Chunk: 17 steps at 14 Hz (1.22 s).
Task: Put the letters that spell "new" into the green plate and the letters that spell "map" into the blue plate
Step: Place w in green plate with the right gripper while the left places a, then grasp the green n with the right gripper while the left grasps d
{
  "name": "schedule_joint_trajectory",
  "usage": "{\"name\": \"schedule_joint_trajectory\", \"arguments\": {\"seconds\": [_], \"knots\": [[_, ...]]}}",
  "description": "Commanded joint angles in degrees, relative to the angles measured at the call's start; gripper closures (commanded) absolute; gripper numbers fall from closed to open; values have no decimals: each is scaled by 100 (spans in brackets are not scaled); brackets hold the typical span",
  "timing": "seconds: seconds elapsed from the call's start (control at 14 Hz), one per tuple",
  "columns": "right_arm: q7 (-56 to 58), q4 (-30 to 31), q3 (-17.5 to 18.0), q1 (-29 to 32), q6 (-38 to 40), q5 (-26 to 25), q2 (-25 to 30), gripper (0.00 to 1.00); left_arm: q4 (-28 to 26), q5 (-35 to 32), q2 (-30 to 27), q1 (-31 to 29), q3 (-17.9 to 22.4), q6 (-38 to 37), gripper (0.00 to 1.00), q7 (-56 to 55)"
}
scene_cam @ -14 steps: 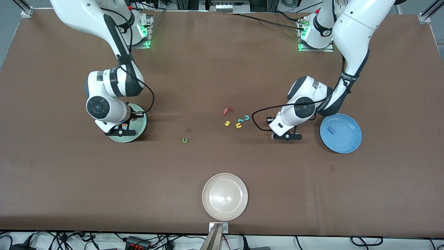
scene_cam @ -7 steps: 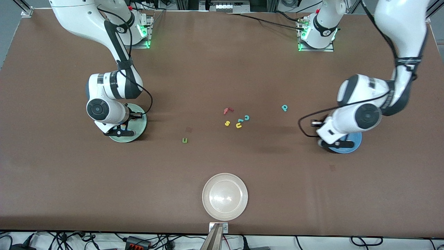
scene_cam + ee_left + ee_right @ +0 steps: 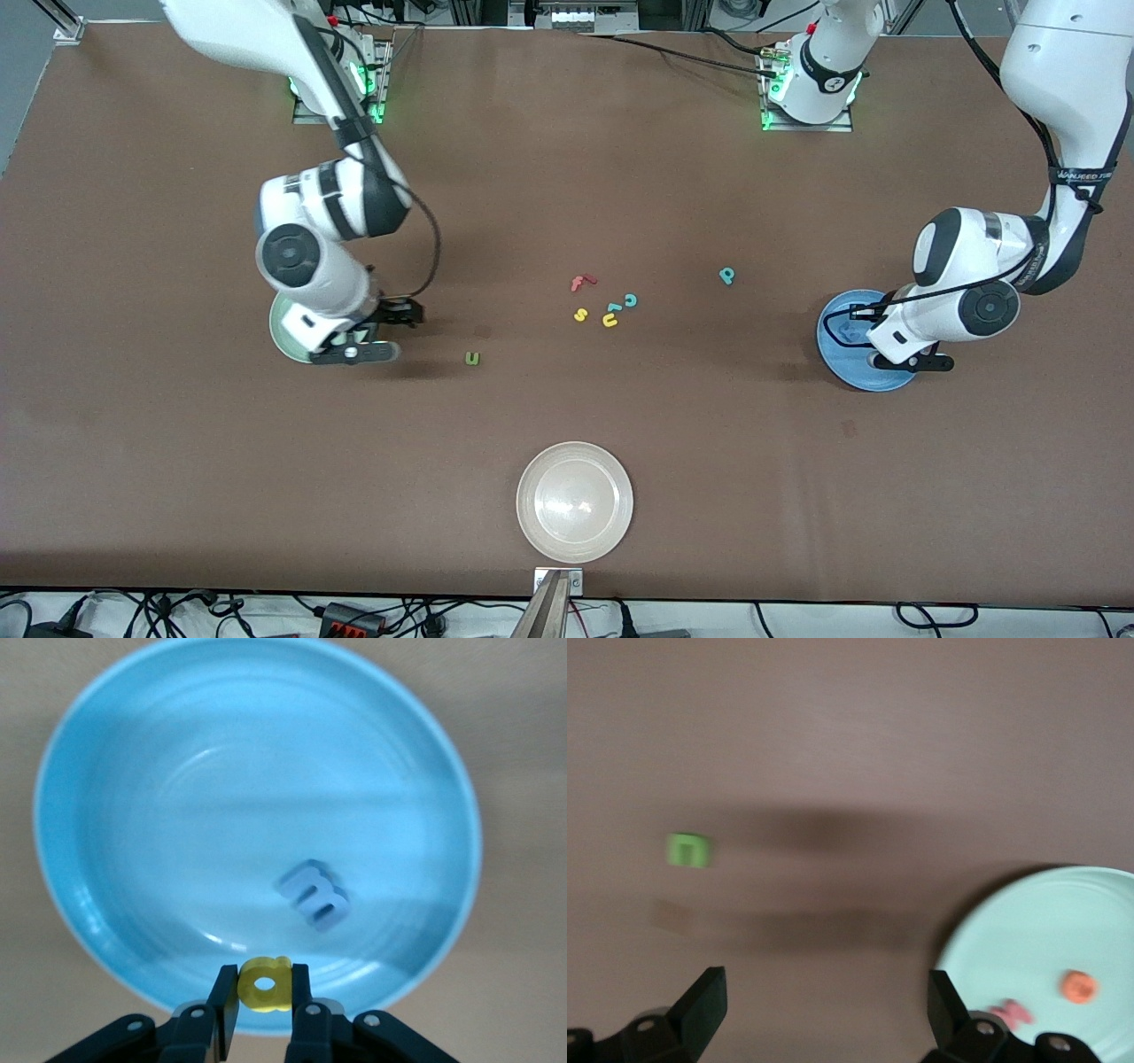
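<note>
Brown surface [image 3: 567, 177] all the way across, plates and tiny letters scattered over it. Left tool [image 3: 264, 1028] hangs over the blue plate [image 3: 833, 359] at the left arm's end, clenched on the yellow a [image 3: 265, 984]. The blue m [image 3: 312, 895] lies in that plate. The teal p [image 3: 726, 276] lies on the bare surface, between the plate and the middle cluster.

At the right arm's end, the right tool [image 3: 824, 1010] is over the edge of the green plate [image 3: 282, 330], fingers spread wide with nothing between them. In that plate, the orange e [image 3: 1080, 986] and the red w [image 3: 1012, 1014] lie close together. The green n [image 3: 473, 359] sits alone on the surface, between the green plate and the cluster, nearer the front camera than the cluster.

That cluster: red f [image 3: 581, 283], yellow s [image 3: 580, 315], yellow u [image 3: 609, 321], teal c [image 3: 630, 300], all near one another. A beige plate [image 3: 575, 501] sits nearest the front camera.
</note>
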<state>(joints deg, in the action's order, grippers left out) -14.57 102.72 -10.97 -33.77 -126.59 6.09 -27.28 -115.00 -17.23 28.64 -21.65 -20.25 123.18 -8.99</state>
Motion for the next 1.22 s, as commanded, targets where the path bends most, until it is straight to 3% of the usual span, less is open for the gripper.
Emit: {"name": "schedule_joint_trajectory", "arguments": {"seconds": [0.0, 0.07, 0.22, 0.36, 0.72, 0.79, 0.86, 1.15], "knots": [[-283, -786, -63, -664, -41, 85, -681, 0, -137, -158, 1, -181, -85, 180, 20, 38], [-292, -928, -63, -684, -93, 102, -804, 0, -128, -158, -34, -182, -93, 145, 0, 38], [-292, -1130, -63, -675, -103, 103, -1093, 0, -67, -158, -156, -155, -172, -178, 0, 3], [-781, -1481, -63, -675, -102, 94, -1489, 0, -67, -106, -420, -190, -644, -434, 0, -102], [-1908, -1808, -63, -517, -103, 181, -1939, 29, -260, -61, -482, -182, -1875, -594, 0, -1987], [-1918, -1808, -63, -517, -103, 190, -1948, 41, -382, -78, -474, -156, -2078, -515, 0, -2489], [-1909, -1808, -63, -517, -103, 191, -1956, 45, -592, -87, -491, -173, -2141, -245, 0, -2720], [-1936, -1808, -54, -526, -103, 191, -2035, 49, -1550, -114, -614, -59, -2308, 1180, 0, -3240]]}}
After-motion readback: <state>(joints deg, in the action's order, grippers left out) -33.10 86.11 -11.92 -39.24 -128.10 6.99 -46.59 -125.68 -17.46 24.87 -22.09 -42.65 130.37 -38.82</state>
